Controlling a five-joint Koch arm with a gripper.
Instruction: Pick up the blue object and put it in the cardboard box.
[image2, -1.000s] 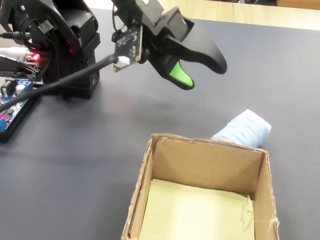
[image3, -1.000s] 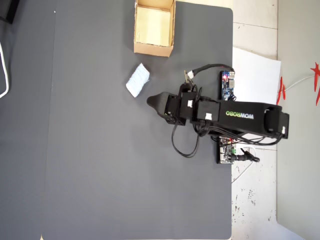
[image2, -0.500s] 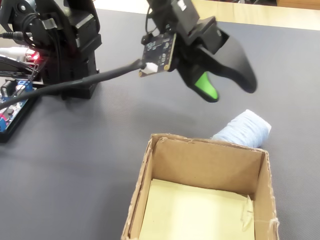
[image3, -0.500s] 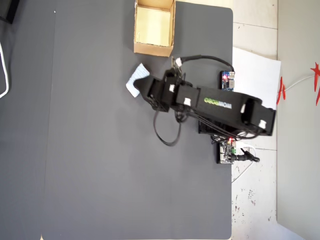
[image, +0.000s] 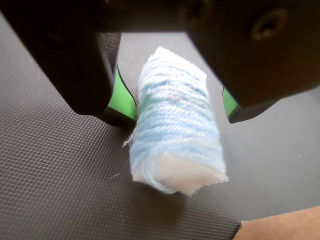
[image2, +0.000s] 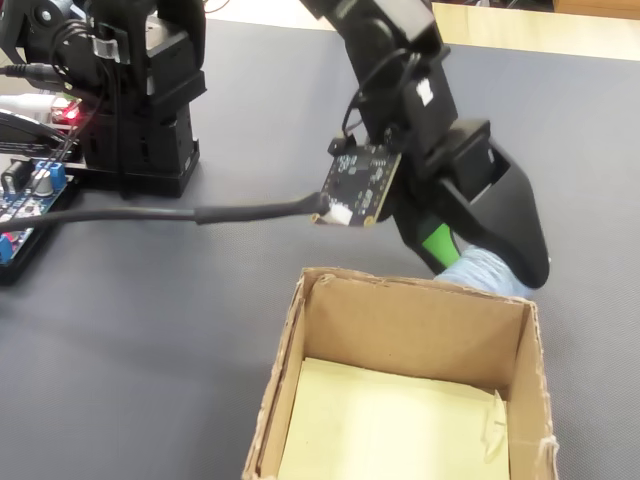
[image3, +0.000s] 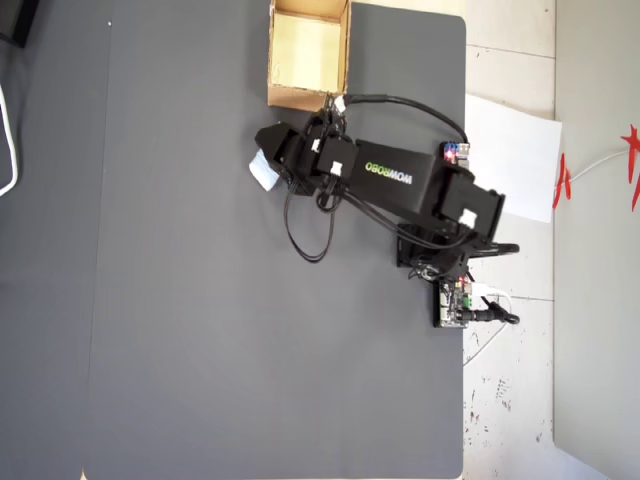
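The end effector (image: 177, 112) stands open, its two black jaws with green pads on either side of the blue object (image: 175, 130) (a pale block wound with light-blue yarn). In the wrist view a gap shows only between the right pad and the block, which rests on the dark grey mat of the bench (image: 55, 175). In the fixed view the blue object (image2: 485, 270) lies just beyond the far wall of the cardboard box (image2: 400, 320), outside it. The overhead view shows the box (image3: 308, 55) near the mat's top edge.
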